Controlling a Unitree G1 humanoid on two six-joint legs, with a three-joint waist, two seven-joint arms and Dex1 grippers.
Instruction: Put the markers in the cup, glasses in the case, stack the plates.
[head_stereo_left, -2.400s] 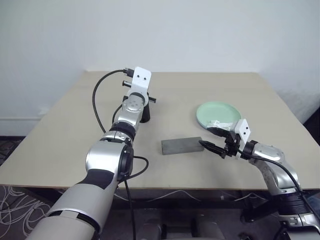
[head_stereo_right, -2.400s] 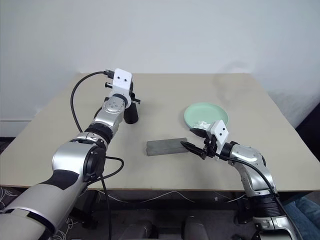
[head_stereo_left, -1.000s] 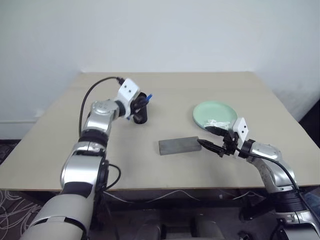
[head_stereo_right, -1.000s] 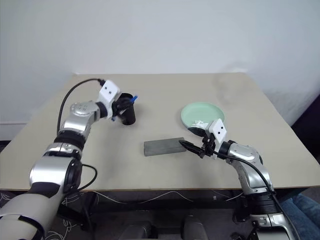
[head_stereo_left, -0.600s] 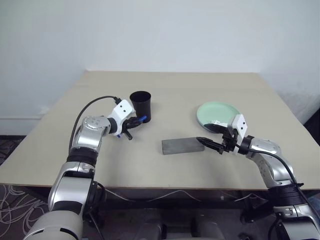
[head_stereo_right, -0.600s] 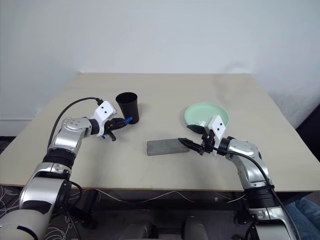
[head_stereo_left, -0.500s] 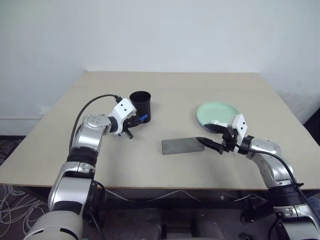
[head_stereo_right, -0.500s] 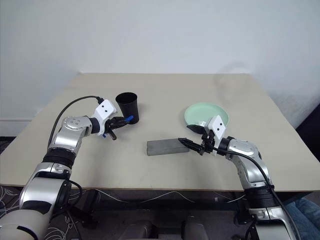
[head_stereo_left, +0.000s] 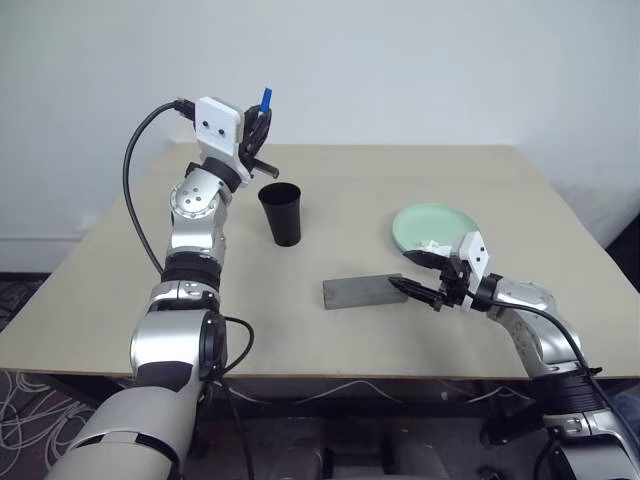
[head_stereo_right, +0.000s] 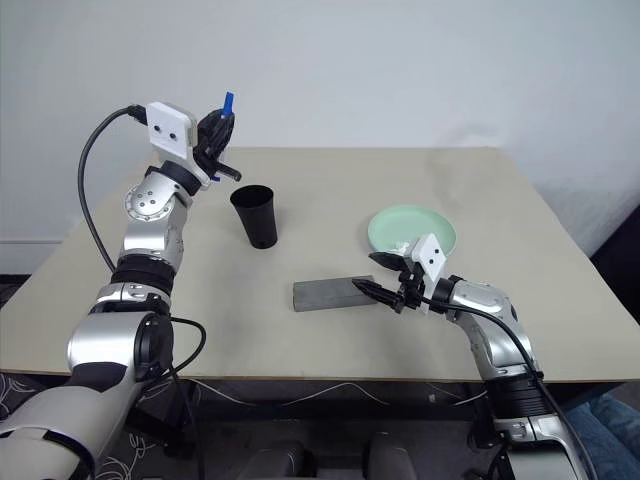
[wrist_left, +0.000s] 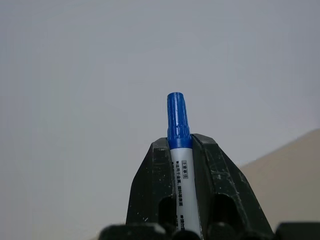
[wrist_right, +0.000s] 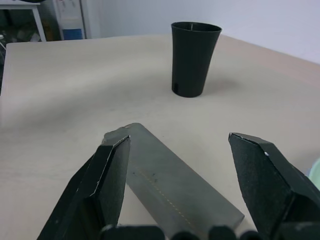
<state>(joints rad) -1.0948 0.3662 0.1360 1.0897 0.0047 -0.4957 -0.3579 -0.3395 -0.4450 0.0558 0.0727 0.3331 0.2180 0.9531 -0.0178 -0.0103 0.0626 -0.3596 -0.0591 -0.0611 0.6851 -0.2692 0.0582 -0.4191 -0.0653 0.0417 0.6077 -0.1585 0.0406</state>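
left eye view: a beige table (head_stereo_left: 150, 260) is seen against a plain white wall. the marker (head_stereo_left: 265, 102), blue cap upward and its long axis near upright, is clamped in the left gripper (head_stereo_left: 257, 130), raised above the far left of the table over the upright black cup (head_stereo_left: 281, 214). the grey case (head_stereo_left: 364, 291) lies closed with its long side running left to right, its right end between the spread fingers of the right gripper (head_stereo_left: 410, 290). the mint green plate (head_stereo_left: 433, 227) is seen at the right.

marker (wrist_left: 181, 170) lower body behind pincer
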